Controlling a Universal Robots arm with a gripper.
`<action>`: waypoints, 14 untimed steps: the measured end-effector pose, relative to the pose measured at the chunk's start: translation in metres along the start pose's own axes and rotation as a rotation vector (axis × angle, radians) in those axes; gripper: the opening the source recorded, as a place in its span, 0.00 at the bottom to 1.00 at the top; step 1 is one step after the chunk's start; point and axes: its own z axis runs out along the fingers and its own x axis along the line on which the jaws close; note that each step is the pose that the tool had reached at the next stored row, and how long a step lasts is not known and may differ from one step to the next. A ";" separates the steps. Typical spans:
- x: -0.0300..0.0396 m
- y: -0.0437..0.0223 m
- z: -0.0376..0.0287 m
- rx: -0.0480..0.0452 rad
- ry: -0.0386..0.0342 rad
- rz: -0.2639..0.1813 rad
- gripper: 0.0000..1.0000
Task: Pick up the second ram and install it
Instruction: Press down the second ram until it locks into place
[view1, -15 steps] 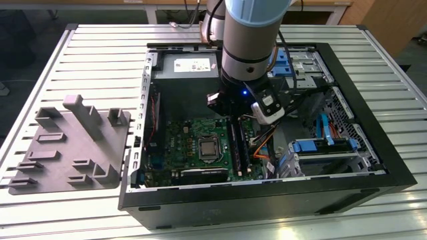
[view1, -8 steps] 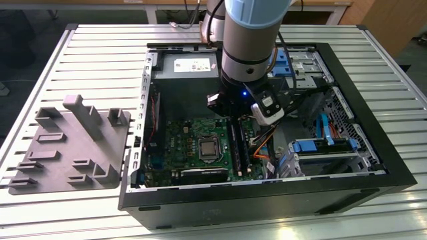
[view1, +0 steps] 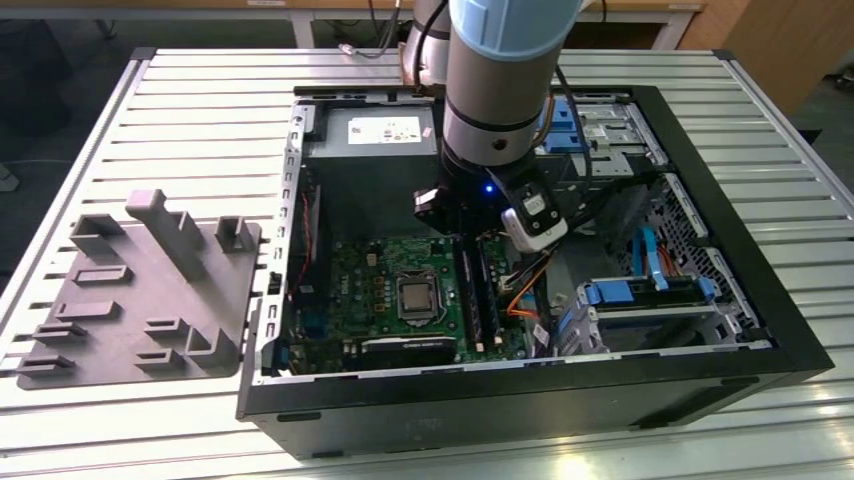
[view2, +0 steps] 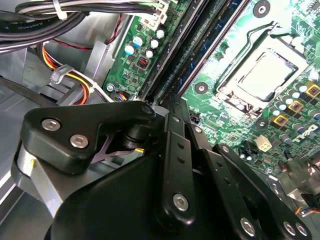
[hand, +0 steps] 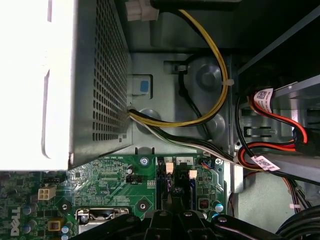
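I am at the install step, down inside the computer case (view1: 747, 330) at centre frame in the exterior view. My end effector (view2: 172, 107) looks closed on nothing, though linkage hides the fingertips; the second ram sits in the memory slots (view1: 477, 290), beside the processor (view2: 262, 75). Seating needs straight pressing.

We see a table (view1: 200, 90) with a ribbed, pale metal top made of long slats. Two things lie directly on it. An open black computer case (view1: 747, 330) takes up the middle and the three o'clock side of the top, lying flat with its inside facing up. At about nine o'clock from the case, just beside it, rests a grey moulded fixture tray (view1: 134, 290) with raised blocks and pegs.
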 end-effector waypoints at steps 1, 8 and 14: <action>0.0000 0.0000 0.0001 -0.0001 0.0000 0.000 0.11; 0.0000 -0.0002 0.0020 -0.0001 0.0000 0.000 0.11; 0.0001 -0.0003 0.0035 0.0002 0.0001 0.000 0.11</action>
